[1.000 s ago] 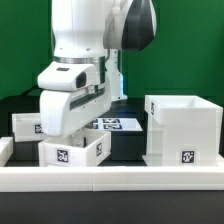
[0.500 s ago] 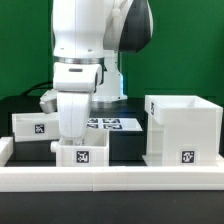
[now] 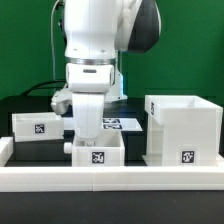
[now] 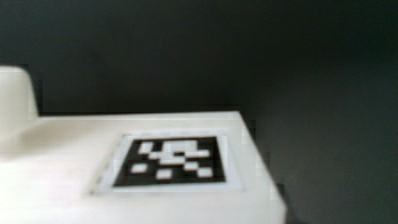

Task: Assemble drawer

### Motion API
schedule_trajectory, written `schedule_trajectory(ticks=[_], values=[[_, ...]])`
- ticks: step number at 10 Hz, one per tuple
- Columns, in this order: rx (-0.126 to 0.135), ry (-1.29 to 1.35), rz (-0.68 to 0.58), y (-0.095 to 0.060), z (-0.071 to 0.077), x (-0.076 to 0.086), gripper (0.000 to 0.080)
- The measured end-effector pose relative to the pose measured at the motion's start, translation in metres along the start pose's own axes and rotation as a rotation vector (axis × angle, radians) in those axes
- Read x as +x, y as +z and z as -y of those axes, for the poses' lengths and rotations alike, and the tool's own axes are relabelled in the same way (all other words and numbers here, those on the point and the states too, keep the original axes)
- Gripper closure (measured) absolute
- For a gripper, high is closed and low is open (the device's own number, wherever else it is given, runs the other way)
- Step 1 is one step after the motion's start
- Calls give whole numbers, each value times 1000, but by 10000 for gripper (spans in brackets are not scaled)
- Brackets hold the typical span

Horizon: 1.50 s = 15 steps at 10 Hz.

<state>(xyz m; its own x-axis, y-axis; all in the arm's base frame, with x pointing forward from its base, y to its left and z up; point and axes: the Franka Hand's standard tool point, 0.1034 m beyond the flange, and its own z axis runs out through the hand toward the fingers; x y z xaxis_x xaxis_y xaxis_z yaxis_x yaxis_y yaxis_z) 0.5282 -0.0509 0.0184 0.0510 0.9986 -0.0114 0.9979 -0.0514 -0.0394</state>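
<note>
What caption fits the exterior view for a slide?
Gripper at the front tray, between a second tray and the tall housing.

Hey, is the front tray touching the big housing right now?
Apart. The exterior view shows a strip of dark table between the front tray and the housing.

We count two trays, the left tray (image 3: 38,124) and the middle tray (image 3: 98,152), plus one housing (image 3: 182,128). We see one marker board (image 3: 121,124).

Blk table (image 3: 134,143) w/ housing (image 3: 182,130), tray (image 3: 38,124)
</note>
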Motion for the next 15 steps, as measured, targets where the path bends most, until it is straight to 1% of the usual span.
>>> schedule_trajectory(ticks=[2,5,7,9,12,14,15], values=[[2,8,-3,1,0,9,758],[2,18,-3,3,1,9,758],[9,16,-5,6,1,11,758],[4,0,-11,6,-3,23,758],[7,-5,-17,8,-2,33,758],[8,-23,-10,8,-2,38,757],[6,-23,-10,8,-2,38,757]])
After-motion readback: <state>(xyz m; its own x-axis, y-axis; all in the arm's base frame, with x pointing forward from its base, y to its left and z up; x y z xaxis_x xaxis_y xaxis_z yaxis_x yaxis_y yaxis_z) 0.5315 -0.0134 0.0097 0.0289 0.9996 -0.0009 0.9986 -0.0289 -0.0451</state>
